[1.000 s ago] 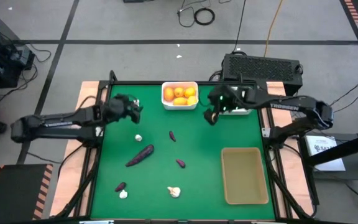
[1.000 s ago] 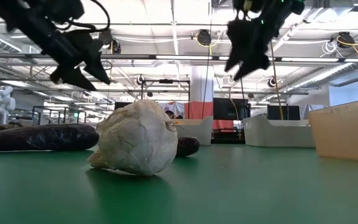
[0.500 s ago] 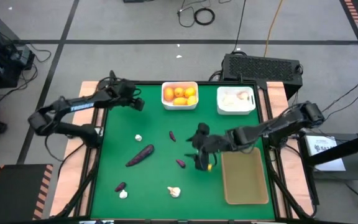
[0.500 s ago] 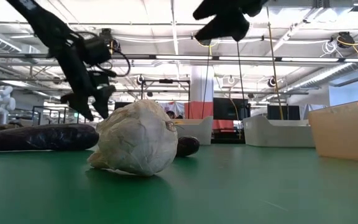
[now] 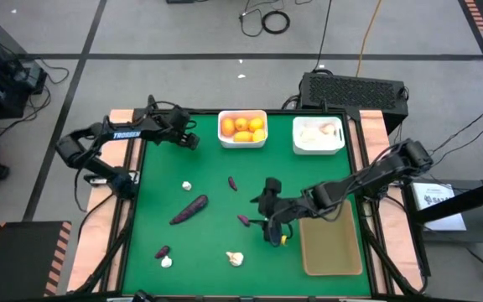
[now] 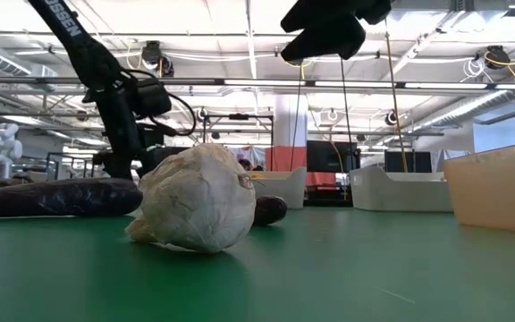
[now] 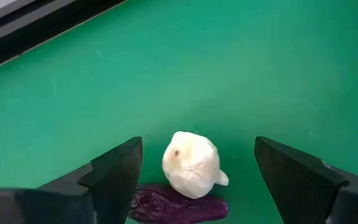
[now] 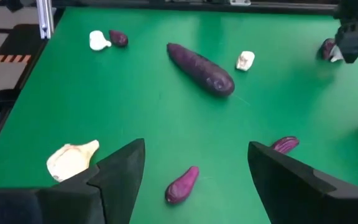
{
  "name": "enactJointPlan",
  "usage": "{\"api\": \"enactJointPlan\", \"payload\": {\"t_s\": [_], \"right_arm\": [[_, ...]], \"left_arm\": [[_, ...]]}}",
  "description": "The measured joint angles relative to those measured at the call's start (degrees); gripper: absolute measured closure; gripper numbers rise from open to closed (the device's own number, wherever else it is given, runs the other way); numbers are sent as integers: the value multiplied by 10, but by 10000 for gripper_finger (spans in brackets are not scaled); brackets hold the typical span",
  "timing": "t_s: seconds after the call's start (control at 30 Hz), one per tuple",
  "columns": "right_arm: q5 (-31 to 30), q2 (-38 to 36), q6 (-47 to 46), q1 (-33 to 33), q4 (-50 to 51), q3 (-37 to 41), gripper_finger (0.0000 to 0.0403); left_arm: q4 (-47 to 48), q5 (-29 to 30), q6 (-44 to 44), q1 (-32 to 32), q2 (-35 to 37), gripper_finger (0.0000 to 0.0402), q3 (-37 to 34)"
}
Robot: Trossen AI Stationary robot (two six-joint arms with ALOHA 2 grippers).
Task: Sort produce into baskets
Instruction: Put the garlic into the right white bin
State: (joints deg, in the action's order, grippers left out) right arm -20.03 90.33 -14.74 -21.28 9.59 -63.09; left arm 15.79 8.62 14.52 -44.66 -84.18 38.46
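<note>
On the left I see my left gripper [image 5: 193, 141] at the counter's [image 5: 216, 220] far left corner, fingers apart, holding nothing; its arm reads "TROSSEN". The long purple piece [image 5: 189, 209] lies diagonally, one end toward the near left. The white bin of orange fruits [image 5: 242, 128] sits at the far edge. My right gripper [image 5: 273, 237] hangs open beside the tan tray [image 5: 330, 236].

Purple pieces [image 5: 189, 209] and garlic bulbs [image 5: 235, 258] lie scattered, baskets [image 5: 242, 128] behind.
</note>
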Motion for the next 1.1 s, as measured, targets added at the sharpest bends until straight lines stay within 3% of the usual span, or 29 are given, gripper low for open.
{"api": "enactJointPlan", "payload": {"t_s": [0.7, 1.1], "right_arm": [[4, 11, -7, -2, 0, 0, 129], [5, 11, -7, -2, 1, 0, 129]], "left_arm": [[-7, -3, 3, -3, -41, 254, 0], [0, -14, 0, 0, -24, 273, -1]]}}
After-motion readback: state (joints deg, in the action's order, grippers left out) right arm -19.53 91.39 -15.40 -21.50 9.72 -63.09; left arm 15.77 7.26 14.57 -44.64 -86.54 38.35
